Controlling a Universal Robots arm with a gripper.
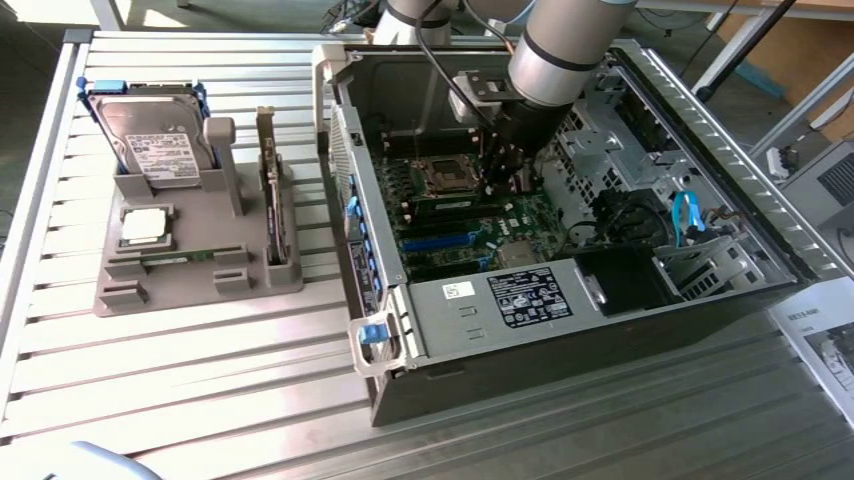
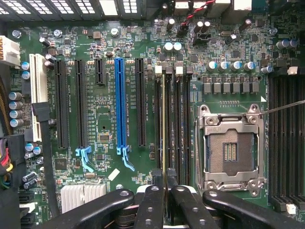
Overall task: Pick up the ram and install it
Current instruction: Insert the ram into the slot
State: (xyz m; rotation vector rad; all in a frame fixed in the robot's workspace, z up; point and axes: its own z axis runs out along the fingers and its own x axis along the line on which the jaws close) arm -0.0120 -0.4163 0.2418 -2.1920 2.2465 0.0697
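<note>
Gripping: black metal two-fingered gripper (image 2: 164, 190) is clenched on the long, thin green circuit-board ram (image 2: 163, 124). It pinches the flat faces, so I'd say the bottom edge is free to meet a slot.
Ram: seen edge-on as a yellow-green hairline, upright over the row of narrow black plastic memory slots (image 2: 178, 124) and lined up with one. Seated or just above it? Can't tell!
Socket: square silver metal processor socket (image 2: 231, 148) sits just beside the slots, empty, its frame glinting.
Board: green motherboard (image 2: 102, 95) is crowded with shiny capacitors, with one blue plastic card slot (image 2: 120, 105) among the black ones.
Case: dark steel computer case (image 1: 561, 370) lies on its side with the panel off, which looks like what gives the grey robot arm (image 1: 561, 50) a straight reach down.
Holder: grey plastic parts holder (image 1: 174, 290) stands on the exterior view's left, close beside the case. It props up a boxy metal hard drive (image 1: 154, 145) and a flat expansion card (image 1: 274, 200) on edge.
Table: ribbed aluminium table (image 1: 200, 390) lies beneath it all.
</note>
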